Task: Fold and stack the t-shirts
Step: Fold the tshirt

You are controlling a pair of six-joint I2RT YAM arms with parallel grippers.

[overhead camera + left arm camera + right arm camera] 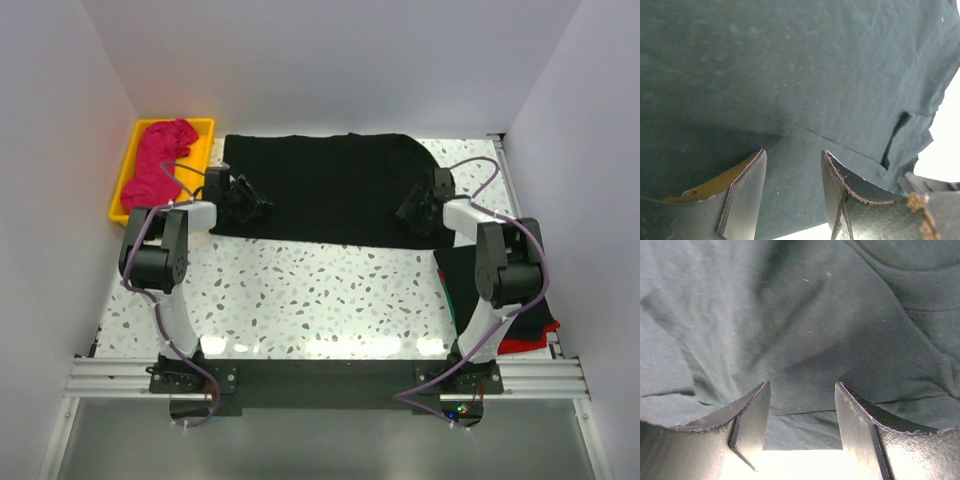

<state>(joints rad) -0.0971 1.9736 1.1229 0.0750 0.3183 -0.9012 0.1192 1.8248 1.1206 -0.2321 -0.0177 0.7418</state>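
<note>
A large black t-shirt (325, 187) lies spread flat across the back of the table. My left gripper (250, 203) is open over its left edge; in the left wrist view the shirt (800, 75) fills the frame and the open jaws (792, 165) have only cloth beneath them. My right gripper (415, 212) is open over the shirt's right edge; the right wrist view shows the wrinkled cloth (800, 330) and its hem between the open jaws (802, 395). A magenta-pink t-shirt (160, 160) lies bunched in the yellow tray (127, 172). Folded black and red shirts (530, 325) lie at the right.
The yellow tray stands at the back left corner. White walls enclose the table on the left, back and right. The speckled tabletop (320, 300) stretches between the black shirt and the arm bases. The folded pile sits under the right arm.
</note>
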